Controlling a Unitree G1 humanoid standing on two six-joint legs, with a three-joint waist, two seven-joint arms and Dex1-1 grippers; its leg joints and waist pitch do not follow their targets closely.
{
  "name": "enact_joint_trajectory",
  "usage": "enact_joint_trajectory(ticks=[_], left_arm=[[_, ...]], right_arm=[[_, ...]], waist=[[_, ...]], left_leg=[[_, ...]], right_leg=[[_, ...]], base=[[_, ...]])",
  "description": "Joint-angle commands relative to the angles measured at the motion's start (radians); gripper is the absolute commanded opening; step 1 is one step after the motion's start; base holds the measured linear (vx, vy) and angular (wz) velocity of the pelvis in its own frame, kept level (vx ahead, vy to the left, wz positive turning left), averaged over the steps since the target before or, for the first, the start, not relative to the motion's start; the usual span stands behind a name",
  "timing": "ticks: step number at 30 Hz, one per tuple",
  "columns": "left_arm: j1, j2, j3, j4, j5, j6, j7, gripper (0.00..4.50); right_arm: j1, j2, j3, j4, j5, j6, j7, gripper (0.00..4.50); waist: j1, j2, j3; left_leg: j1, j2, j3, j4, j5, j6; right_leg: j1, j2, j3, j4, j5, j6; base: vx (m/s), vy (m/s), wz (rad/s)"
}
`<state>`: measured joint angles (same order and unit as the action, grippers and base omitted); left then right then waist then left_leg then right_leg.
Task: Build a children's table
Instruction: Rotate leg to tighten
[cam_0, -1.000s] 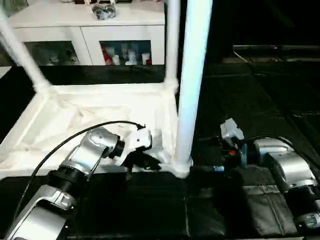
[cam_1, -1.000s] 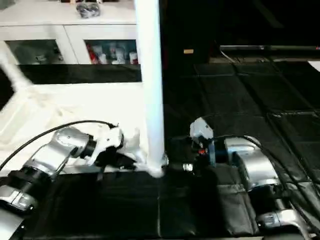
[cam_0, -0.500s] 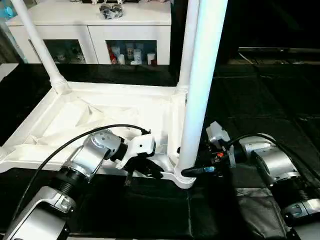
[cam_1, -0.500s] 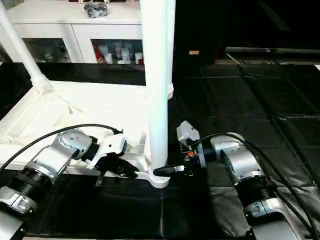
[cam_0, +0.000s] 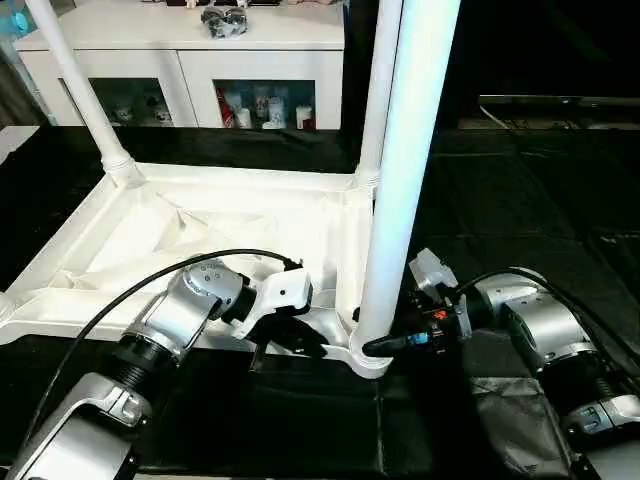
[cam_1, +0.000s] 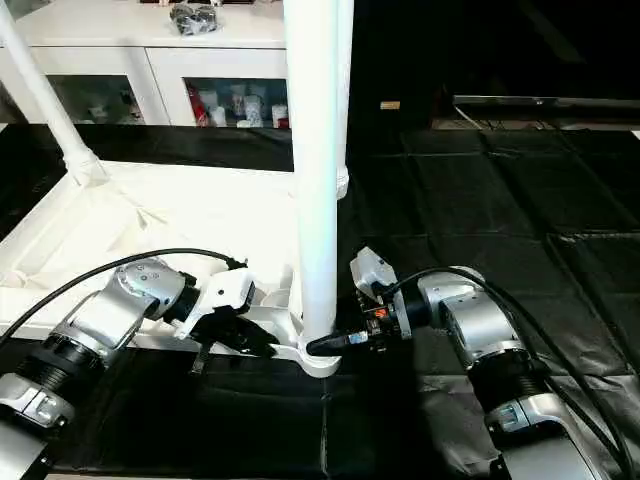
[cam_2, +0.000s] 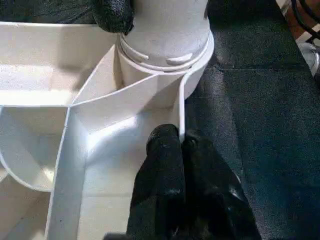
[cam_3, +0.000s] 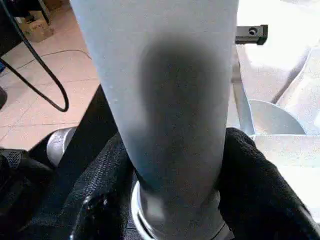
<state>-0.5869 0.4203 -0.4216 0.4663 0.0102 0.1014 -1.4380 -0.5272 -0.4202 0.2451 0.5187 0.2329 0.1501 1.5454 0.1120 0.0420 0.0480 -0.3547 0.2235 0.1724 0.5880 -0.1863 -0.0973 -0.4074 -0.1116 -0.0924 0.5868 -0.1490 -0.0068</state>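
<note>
The children's table top (cam_0: 200, 215) lies upside down on black mats, ribbed side up. Three white legs stand in its corner sockets: the near right leg (cam_0: 405, 180), the far right leg (cam_0: 378, 90) and the far left leg (cam_0: 78, 90). My left gripper (cam_2: 180, 142) is shut on the thin rim wall of the top, just beside the near right socket (cam_2: 165, 35). My right gripper (cam_1: 325, 343) reaches in from the right at the base of the near right leg (cam_3: 165, 90). Its fingers (cam_3: 100, 200) press against both sides of the leg.
A white cabinet (cam_0: 190, 50) with glass doors stands behind the table top, with a small dark object (cam_0: 222, 15) on it. Black mats (cam_0: 520, 190) cover the floor to the right. A black cable (cam_0: 120, 300) loops over my left forearm.
The camera has tilted, shifting the whole picture. My right gripper moved in to the base of the near right leg and its fingers closed around it. The left gripper kept its hold.
</note>
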Motion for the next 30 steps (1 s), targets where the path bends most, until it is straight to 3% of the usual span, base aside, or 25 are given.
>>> enact_joint_trajectory(ticks=[1,7,9,11,13,17,19,22,24,25,27,30], left_arm=[[0.010,-0.009,-0.039,-0.020,0.001,-0.011,-0.034,0.00],[0.001,-0.040,-0.009,0.008,0.002,0.025,0.043,0.00],[-0.021,-0.086,0.033,0.040,-0.008,0.081,0.134,0.00],[-0.026,-0.094,0.039,0.045,-0.010,0.090,0.149,0.00],[-0.043,-0.127,0.063,0.060,-0.013,0.130,0.213,0.00],[-0.086,-0.201,0.100,0.101,-0.009,0.199,0.348,0.00],[-0.111,-0.252,0.128,0.122,-0.011,0.241,0.436,0.00],[-0.133,-0.297,0.157,0.141,-0.010,0.279,0.521,0.00],[-0.147,-0.322,0.181,0.155,-0.012,0.295,0.579,0.00],[-0.158,-0.343,0.200,0.165,-0.015,0.305,0.626,0.00],[-0.174,-0.370,0.229,0.183,-0.014,0.308,0.695,0.00],[-0.179,-0.382,0.239,0.185,-0.014,0.306,0.713,0.00]], right_arm=[[-0.014,0.004,0.013,0.000,0.013,0.019,0.028,2.08],[0.017,0.022,0.009,-0.044,0.028,0.059,0.000,2.06],[0.042,0.057,-0.013,-0.069,0.028,0.115,-0.112,2.06],[0.045,0.075,-0.021,-0.065,0.019,0.129,-0.166,2.06],[0.047,0.114,-0.035,-0.053,-0.003,0.148,-0.274,2.06],[0.043,0.213,-0.050,-0.023,-0.059,0.162,-0.495,2.04],[0.023,0.289,-0.073,0.010,-0.082,0.196,-0.649,2.02],[0.001,0.351,-0.100,0.040,-0.090,0.222,-0.772,2.01],[-0.010,0.380,-0.114,0.055,-0.089,0.225,-0.822,2.00],[-0.021,0.408,-0.131,0.072,-0.081,0.233,-0.867,2.00],[-0.038,0.443,-0.148,0.098,-0.087,0.224,-0.934,2.00],[-0.049,0.458,-0.146,0.122,-0.116,0.197,-0.973,2.00]], waist=[[-0.006,-0.019,-0.073],[-0.006,-0.019,-0.071],[-0.002,-0.018,-0.069],[-0.006,-0.021,-0.065],[-0.018,-0.020,-0.056],[-0.041,-0.019,-0.054],[-0.064,-0.020,-0.053],[-0.085,-0.012,-0.053],[-0.093,-0.011,-0.053],[-0.095,-0.013,-0.054],[-0.098,-0.010,-0.056],[-0.100,-0.009,-0.060]], left_leg=[[0.000,0.003,0.013,-0.066,-0.180,0.071],[0.000,0.003,0.014,-0.066,-0.191,0.067],[0.005,0.002,0.015,-0.065,-0.202,0.061],[0.001,-0.002,0.013,-0.068,-0.226,0.047],[0.005,-0.007,0.009,-0.072,-0.290,0.023],[0.000,-0.016,0.000,-0.072,-0.306,0.005],[-0.004,-0.022,-0.006,-0.071,-0.327,0.004],[-0.001,-0.022,-0.013,-0.072,-0.367,0.013],[-0.008,-0.021,-0.019,-0.077,-0.377,0.015],[0.000,-0.024,-0.021,-0.076,-0.398,0.020],[0.006,-0.024,-0.019,-0.074,-0.400,0.033],[-0.003,-0.020,-0.020,-0.081,-0.379,0.042]], right_leg=[[0.056,-0.025,0.036,-0.051,-0.257,-0.228],[0.054,-0.024,0.037,-0.052,-0.271,-0.225],[0.050,-0.024,0.039,-0.056,-0.293,-0.219],[0.053,-0.025,0.037,-0.061,-0.352,-0.199],[0.048,-0.026,0.030,-0.080,-0.520,-0.134],[0.049,-0.029,0.020,-0.096,-0.619,-0.074],[0.049,-0.026,0.009,-0.105,-0.650,-0.051],[0.049,-0.025,-0.004,-0.116,-0.648,-0.051],[0.052,-0.024,-0.004,-0.115,-0.613,-0.059],[0.048,-0.022,-0.006,-0.118,-0.614,-0.061],[0.043,-0.023,-0.002,-0.121,-0.584,-0.083],[0.053,-0.022,0.005,-0.106,-0.481,-0.123]], base=[[0.000,0.000,0.00],[0.000,0.000,0.00],[0.000,0.000,0.00],[0.000,0.000,0.00],[-0.060,-0.006,-0.05],[-0.013,-0.001,-0.01],[0.000,0.000,0.00],[0.000,0.000,0.00],[0.000,0.000,0.00],[0.000,0.000,0.00],[0.000,0.000,0.00],[0.000,0.000,0.00]])
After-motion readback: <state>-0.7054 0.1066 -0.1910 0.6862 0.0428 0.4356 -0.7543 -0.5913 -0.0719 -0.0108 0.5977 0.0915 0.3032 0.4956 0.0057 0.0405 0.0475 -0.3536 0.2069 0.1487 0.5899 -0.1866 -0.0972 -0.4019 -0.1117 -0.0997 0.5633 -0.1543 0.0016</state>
